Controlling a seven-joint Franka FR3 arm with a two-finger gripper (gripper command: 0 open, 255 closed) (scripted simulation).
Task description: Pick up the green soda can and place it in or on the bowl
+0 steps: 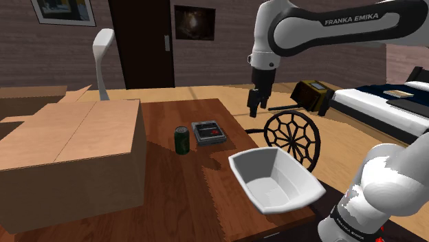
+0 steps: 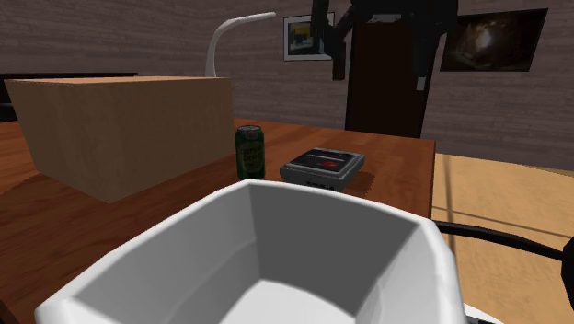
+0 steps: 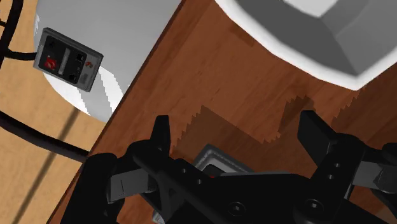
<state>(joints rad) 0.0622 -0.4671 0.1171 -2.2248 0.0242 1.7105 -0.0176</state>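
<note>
Can and hand: the soda can (image 1: 181, 141) stands untouched, low and to the shoulder view's left of the hand (image 1: 256, 106), which hangs high above the bench (image 1: 172, 196).
Hand: fingers spread wide with nothing between them, open for an approach from above.
Under the hand: the wrist view looks down past the hand (image 3: 238, 137) onto a grey game console (image 3: 215, 160), so I judge it is not yet lined up over the can.
Can's place: upright on the bench, just beside the console (image 1: 209, 132), between it and a cardboard box (image 1: 69, 151).
Bowl: the white bowl (image 1: 237, 165) sits mouth up near the bench's edge, apart from the can, ready to receive it.
Can's look: the can (image 2: 250, 152) is dark green with a lighter grey top rim and faint print I cannot read.
</note>
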